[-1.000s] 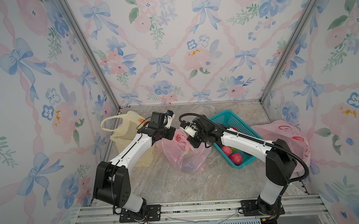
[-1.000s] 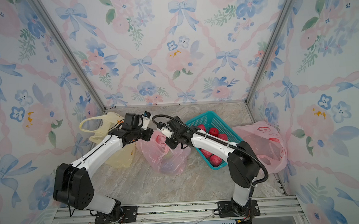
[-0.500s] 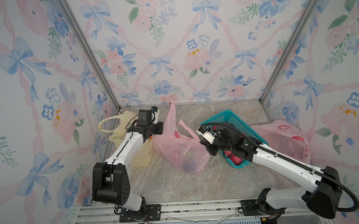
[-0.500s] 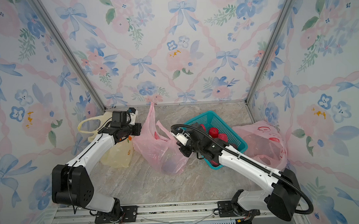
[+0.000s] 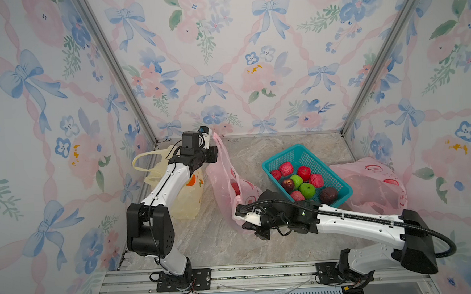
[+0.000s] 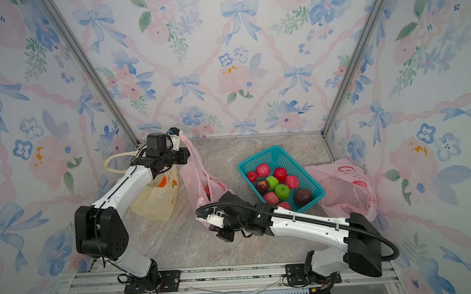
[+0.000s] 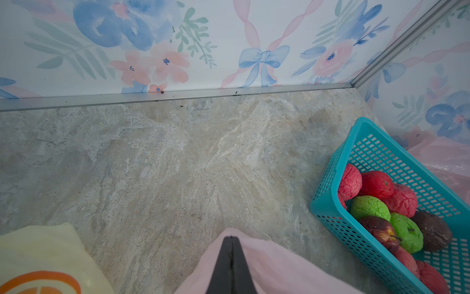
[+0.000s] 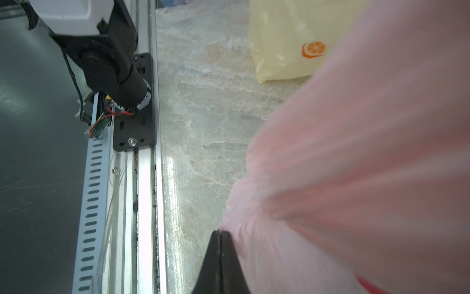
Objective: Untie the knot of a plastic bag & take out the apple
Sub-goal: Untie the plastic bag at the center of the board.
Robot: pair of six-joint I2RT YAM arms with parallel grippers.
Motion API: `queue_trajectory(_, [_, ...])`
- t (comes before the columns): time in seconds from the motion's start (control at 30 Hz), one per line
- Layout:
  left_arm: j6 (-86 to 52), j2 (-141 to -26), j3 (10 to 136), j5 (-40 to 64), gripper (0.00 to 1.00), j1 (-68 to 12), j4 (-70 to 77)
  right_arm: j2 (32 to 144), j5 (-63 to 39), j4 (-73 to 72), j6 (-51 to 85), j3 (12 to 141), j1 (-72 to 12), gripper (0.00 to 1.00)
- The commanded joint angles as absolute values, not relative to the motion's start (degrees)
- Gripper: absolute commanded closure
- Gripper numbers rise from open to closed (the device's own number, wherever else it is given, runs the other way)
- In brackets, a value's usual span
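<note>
The pink plastic bag (image 5: 224, 176) (image 6: 194, 180) is stretched between my two grippers in both top views. My left gripper (image 5: 213, 135) (image 7: 231, 238) is shut on the bag's far upper end, raised near the back wall. Close to the table's front, my right gripper (image 5: 237, 214) (image 8: 220, 231) is shut on the bag's near end, where the film (image 8: 356, 152) fans out from its tips. A red apple (image 5: 235, 188) (image 6: 207, 190) shows through the bag's middle. I cannot make out the knot.
A teal basket (image 5: 284, 154) holding several red, green and dark fruits stands right of the bag. A yellow bag (image 5: 189, 202) with an orange print lies under the left arm. Another pink bag (image 5: 369, 186) lies against the right wall. The metal rail (image 8: 142, 178) edges the front.
The grippers have drawn apart. The left one went back and left with one end of the bag, the right one came toward the front with the other, stretching the bag long.
</note>
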State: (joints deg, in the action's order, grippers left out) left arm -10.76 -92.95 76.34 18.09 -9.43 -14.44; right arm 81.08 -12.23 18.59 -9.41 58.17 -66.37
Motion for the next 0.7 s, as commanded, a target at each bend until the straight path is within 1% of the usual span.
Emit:
queue_trajectory(0.0, [-11.5, -92.4, 75.6, 18.1, 1.00, -9.3, -13.4, 84.3, -15.0, 21.3, -7.4, 58.8, -67.7, 1.00])
queue_trajectory(0.2, [-13.5, -90.6, 70.3, 17.1, 1.00, -7.9, -13.4, 87.7, -15.6, 23.0, -5.9, 57.0, -67.5, 1.00])
queue_trajectory(0.23, [-13.9, -90.3, 69.3, 16.7, 1.00, -7.8, -13.4, 87.9, -15.7, 23.7, -6.0, 57.3, -67.2, 0.95])
queue_trajectory(0.3, [-14.9, -89.0, 66.9, 16.4, 1.00, -7.8, -13.3, 87.9, -16.0, 25.0, -5.5, 57.8, -66.0, 0.58])
queue_trajectory(0.37, [-15.7, -87.5, 64.8, 16.0, 1.00, -7.7, -12.8, 85.7, -18.3, 23.9, -4.9, 56.8, -64.2, 0.45])
queue_trajectory(0.4, [-16.0, -86.4, 64.0, 15.8, 0.91, -7.6, -12.6, 83.7, -19.1, 22.4, -4.5, 55.9, -63.2, 0.36])
queue_trajectory(0.43, [-16.2, -85.6, 63.6, 15.8, 0.84, -7.6, -12.6, 82.0, -19.5, 21.7, -4.4, 55.4, -62.4, 0.31])
queue_trajectory(0.5, [-16.8, -83.7, 63.2, 16.0, 0.71, -6.9, -12.6, 78.1, -20.1, 21.3, -3.9, 55.0, -60.2, 0.24])
queue_trajectory(0.57, [-17.5, -81.9, 63.1, 16.2, 0.58, -6.2, -12.6, 74.5, -21.1, 21.3, -3.3, 55.1, -58.1, 0.22])
queue_trajectory(0.67, [-18.3, -78.6, 63.0, 15.9, 0.43, -5.2, -12.6, 68.7, -21.6, 20.7, -2.7, 55.1, -55.9, 0.18])
